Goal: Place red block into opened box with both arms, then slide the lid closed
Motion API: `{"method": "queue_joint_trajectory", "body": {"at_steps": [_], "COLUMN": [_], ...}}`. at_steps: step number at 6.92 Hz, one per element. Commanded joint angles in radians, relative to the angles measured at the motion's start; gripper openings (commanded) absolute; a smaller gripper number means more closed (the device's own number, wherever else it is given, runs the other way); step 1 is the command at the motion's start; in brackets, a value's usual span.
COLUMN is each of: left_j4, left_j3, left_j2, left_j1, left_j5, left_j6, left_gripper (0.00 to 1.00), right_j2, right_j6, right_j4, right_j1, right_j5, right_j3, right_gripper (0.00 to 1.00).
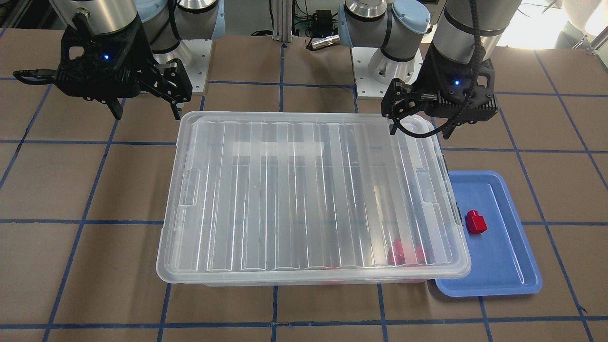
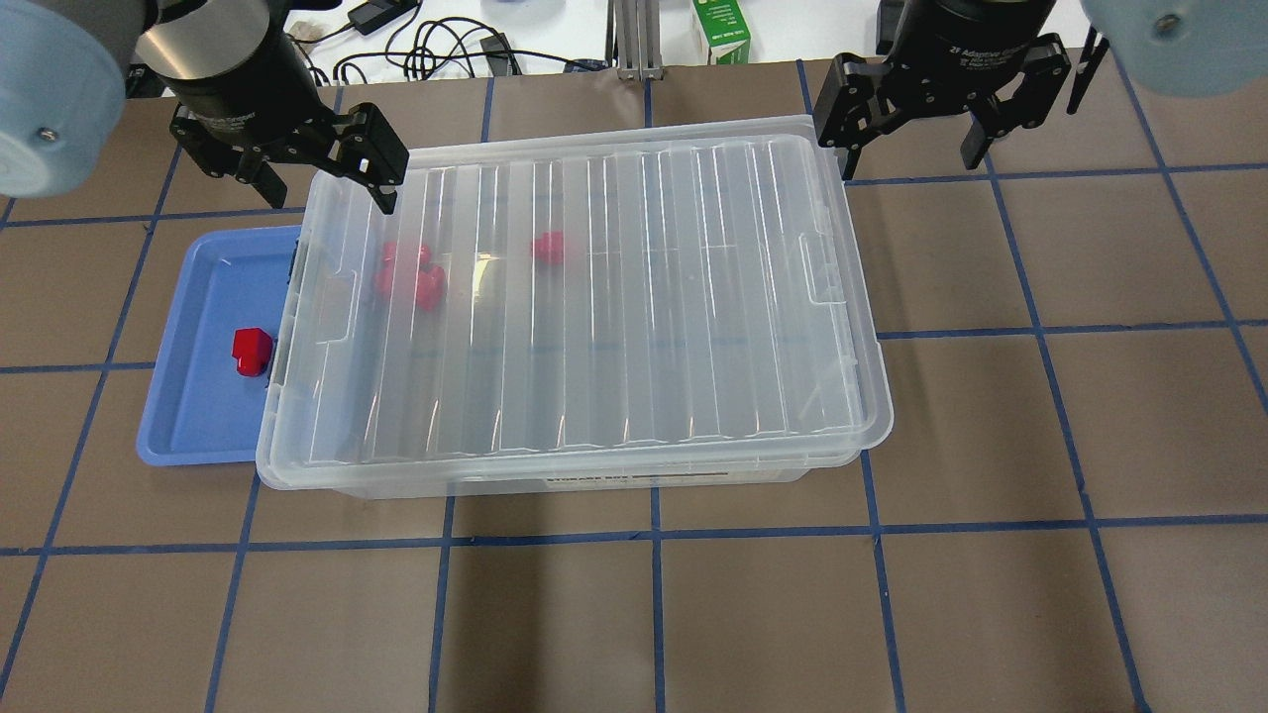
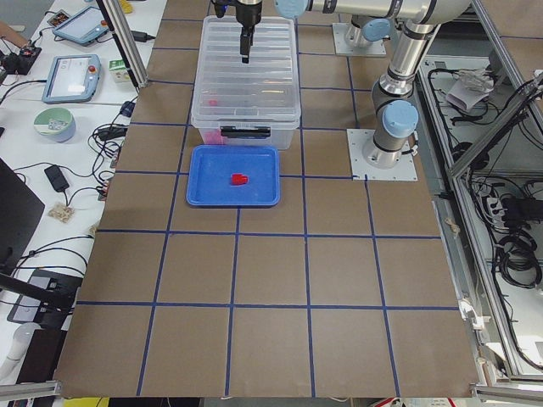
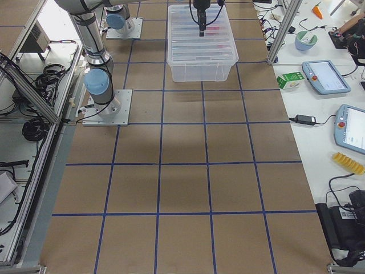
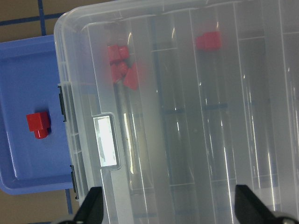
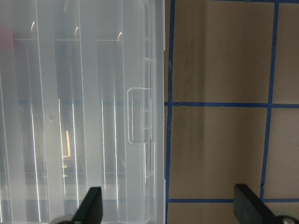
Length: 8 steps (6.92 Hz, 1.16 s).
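The red block (image 1: 476,222) (image 2: 252,353) (image 5: 38,123) lies alone in a blue tray (image 1: 503,266) (image 2: 198,416), touching no gripper. Beside the tray stands the clear box (image 2: 594,482) (image 3: 246,119), with the ribbed lid (image 1: 304,190) (image 2: 614,297) lying flat over it and slightly askew. Red pieces (image 2: 411,272) show blurred through the lid. My left gripper (image 2: 322,193) (image 1: 420,130) (image 5: 170,210) hangs open and empty above the lid's tray-side end. Above the opposite end, my right gripper (image 2: 909,163) (image 1: 146,113) (image 6: 170,210) is open and empty too.
The brown table (image 2: 693,614) carries a grid of blue tape lines. Past its edge, in the side views, a bench holds tablets (image 4: 325,77), a green carton (image 4: 290,80), cables and a bowl (image 3: 54,125). Both arm bases (image 1: 380,61) stand on white plates by the box.
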Motion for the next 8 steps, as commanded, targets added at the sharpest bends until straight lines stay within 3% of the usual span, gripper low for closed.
{"method": "queue_joint_trajectory", "body": {"at_steps": [1, 2, 4, 5, 8], "left_j4": [0.000, 0.000, 0.000, 0.000, -0.002], "left_j3": [0.000, 0.000, 0.000, 0.000, 0.000], "left_j2": [0.000, 0.000, 0.000, 0.002, 0.002], "left_j1": [0.000, 0.000, 0.000, 0.000, 0.000], "left_j5": [0.001, 0.001, 0.001, 0.001, 0.002], "left_j6": [0.001, 0.000, 0.000, 0.000, 0.002], "left_gripper": [1.00, 1.00, 1.00, 1.00, 1.00], "right_j2": [0.005, 0.010, 0.052, 0.070, 0.094], "right_j6": [0.001, 0.002, -0.008, -0.011, -0.051], "right_j4": [0.001, -0.072, -0.388, -0.496, -0.564], "right_j1": [-0.001, 0.000, -0.007, -0.008, -0.036], "right_j5": [-0.010, -0.004, -0.010, -0.010, -0.018], "right_j3": [0.025, 0.123, 0.336, 0.395, 0.406], "right_gripper": [1.00, 1.00, 1.00, 1.00, 1.00]}}
